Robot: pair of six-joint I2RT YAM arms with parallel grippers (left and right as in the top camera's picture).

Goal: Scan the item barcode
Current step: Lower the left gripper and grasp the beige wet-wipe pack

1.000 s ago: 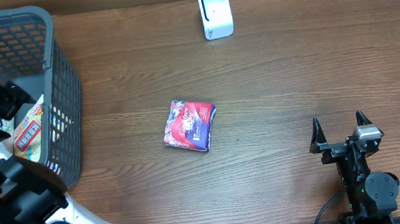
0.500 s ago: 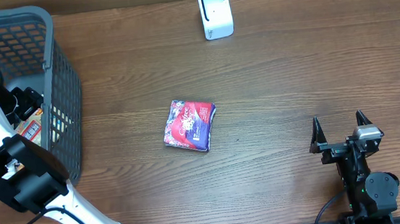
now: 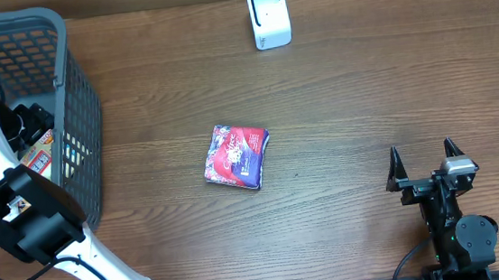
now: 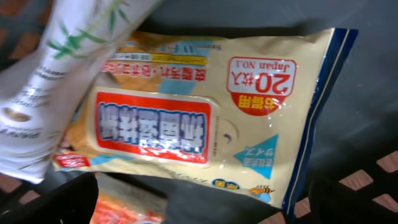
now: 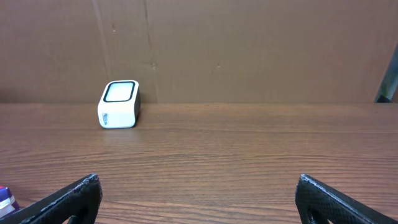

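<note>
Left fingers (image 4: 59, 196) spread fully wide, nothing held. They show only as dark tips at the two bottom corners of the left wrist view. Left gripper (image 4: 205, 199) hangs inside the basket (image 3: 78, 100), pointing down at the contents.

Directly under the jaws is a yellow wipes pack (image 4: 205, 112), lying flat with its printed face up. I take this as the item to scan. Its long axis runs finger to finger and looks about as long as the jaw gap. My call: turn the wrist so the jaws span the short side, or pinch one edge.

A white pack with leaf print (image 4: 68, 81) lies over the yellow pack's end near one finger. An orange pack (image 4: 134, 208) peeks out under its near edge. Risk: closing as-is could catch the white pack too.

No barcode visible on the upturned face, so it's probably on the underside. Can't confirm.

Outward: dark mesh floor, and the basket walls leave little room, so lift straight up. Beyond the wall is bare wood table (image 3: 362, 85), where a red pack (image 3: 237, 156) lies flat, well apart from both arms. The white scanner (image 3: 269, 17) stands upright at the far edge, well apart from the left fingers.

Right gripper (image 3: 422, 157) is parked at the near right, jaws wide apart, empty. The left arm is the one on the item.
</note>
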